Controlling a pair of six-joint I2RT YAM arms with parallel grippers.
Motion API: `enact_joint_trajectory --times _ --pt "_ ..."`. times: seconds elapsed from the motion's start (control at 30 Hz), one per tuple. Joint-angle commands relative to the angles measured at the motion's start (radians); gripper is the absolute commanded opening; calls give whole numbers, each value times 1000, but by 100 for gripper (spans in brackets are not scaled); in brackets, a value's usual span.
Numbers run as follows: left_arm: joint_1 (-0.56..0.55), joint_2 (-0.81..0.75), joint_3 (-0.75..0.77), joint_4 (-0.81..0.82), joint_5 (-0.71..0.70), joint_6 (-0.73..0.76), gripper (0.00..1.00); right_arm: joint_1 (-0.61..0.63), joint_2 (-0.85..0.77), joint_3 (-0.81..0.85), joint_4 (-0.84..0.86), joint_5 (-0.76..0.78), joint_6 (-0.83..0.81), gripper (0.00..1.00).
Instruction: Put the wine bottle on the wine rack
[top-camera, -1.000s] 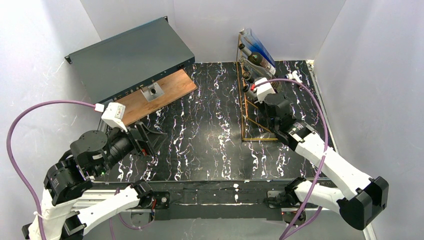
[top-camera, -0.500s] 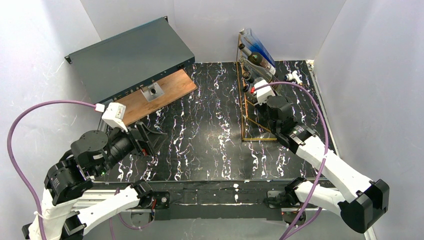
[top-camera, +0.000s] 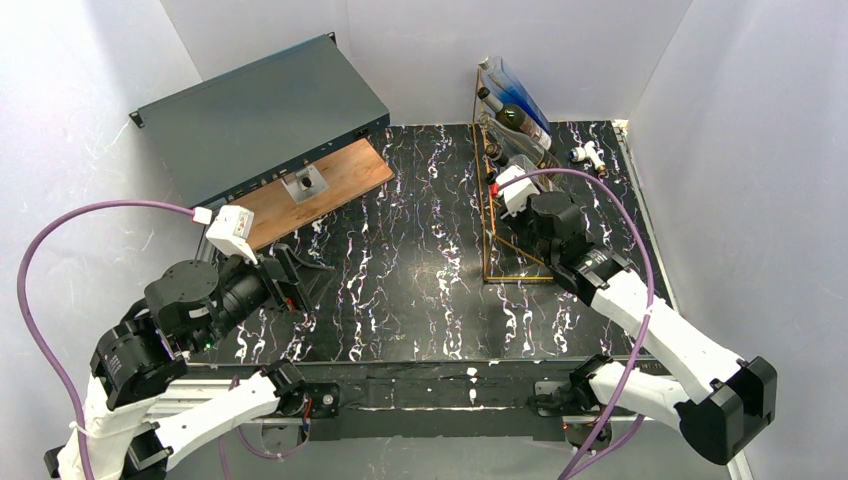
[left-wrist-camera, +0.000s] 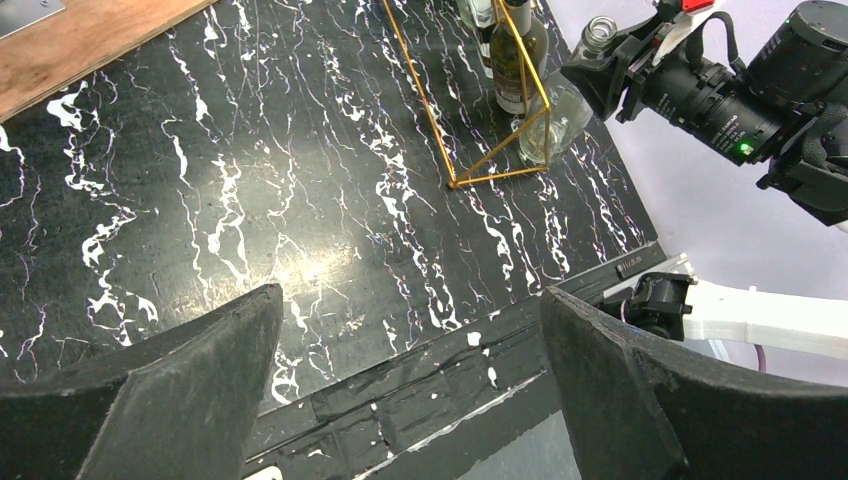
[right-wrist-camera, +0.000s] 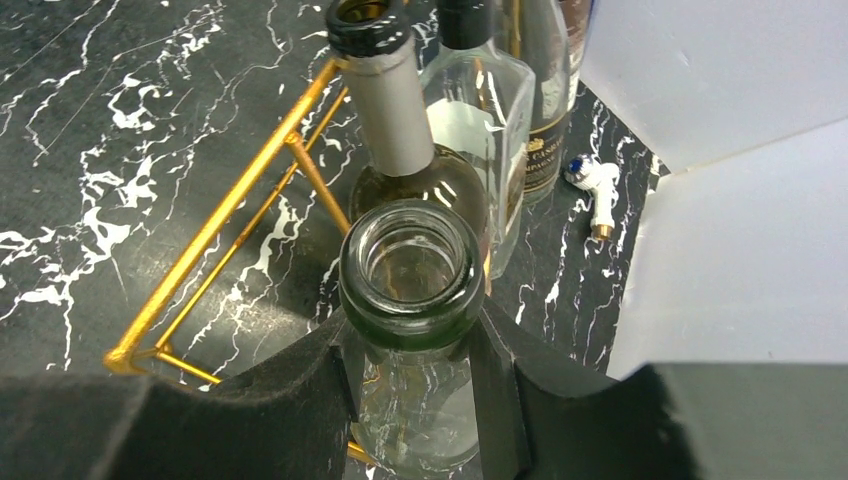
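The right claw (right-wrist-camera: 415, 355) grips the clear wine bottle (right-wrist-camera: 410, 320) by its neck — mouth up — likely so the body can be steered into the wine rack (right-wrist-camera: 225, 213) just ahead.

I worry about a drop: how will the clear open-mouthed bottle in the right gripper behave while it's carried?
The clear bottle looks empty, so probably light. Its smooth glass neck may slip between the right gripper's pads, though the flared lip above them should catch. Rigid and brittle, it could chip against the wine rack close by.
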Motion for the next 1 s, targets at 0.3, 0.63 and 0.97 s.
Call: enact_joint_trajectory --times 0.3,0.63,0.97 --pt "6 -6 -13 5 -8 10 99 2 38 73 17 -176 22 9" --pt "6 -11 -17 4 -9 10 99 2 87 113 -37 -237 16 19" --pt "6 -7 -15 4 -8 11 99 3 95 130 -69 -259 19 34"
